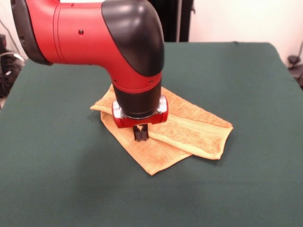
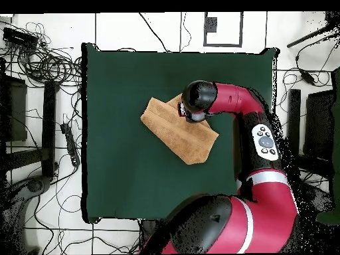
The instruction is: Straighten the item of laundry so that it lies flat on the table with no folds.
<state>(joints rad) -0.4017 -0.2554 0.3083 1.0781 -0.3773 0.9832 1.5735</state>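
We see the towel point(image 1: 189, 127) near the middle of the green counter point(image 1: 246, 189) still folded over itself, not flat yet, with our pincer point(image 1: 140, 134) pressed together, pinching the fold's edge.

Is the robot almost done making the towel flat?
Not yet. Done: the gripper has reached the towel and its tips sit down on the cloth. In hand: the fingers look closed together on the towel, at the edge of the top layer, as if pinching it. Left: the towel is folded over itself, one layer lying across another, so it must be opened out flat on the green table.
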